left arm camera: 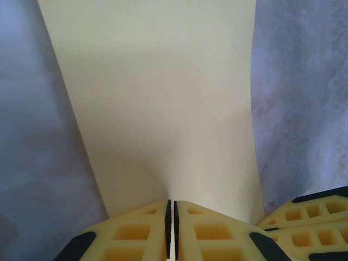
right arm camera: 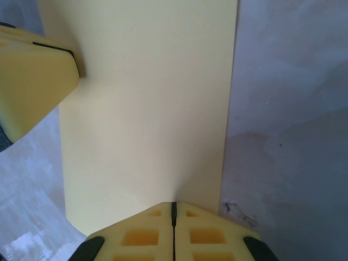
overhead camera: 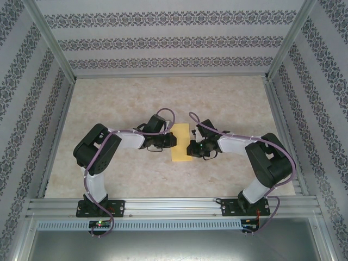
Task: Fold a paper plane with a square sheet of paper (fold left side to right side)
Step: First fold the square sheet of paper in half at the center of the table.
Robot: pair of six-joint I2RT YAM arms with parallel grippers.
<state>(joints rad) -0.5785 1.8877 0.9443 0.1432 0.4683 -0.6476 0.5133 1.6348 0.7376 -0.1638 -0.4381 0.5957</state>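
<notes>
The yellow sheet of paper (overhead camera: 181, 142) lies as a narrow strip mid-table (overhead camera: 109, 109), a touch toward the near edge. The left hand (left arm camera: 172, 202) is pinched together on the sheet's left edge. The right hand (right arm camera: 174, 204) is clamped on the opposite edge, fingers pressed tight.

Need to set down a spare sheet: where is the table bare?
The table is bare between the paper and the back wall, and between the paper and the front rail. It is crowded at centre, where the left fingers and right fingers pinch the paper from either side.
</notes>
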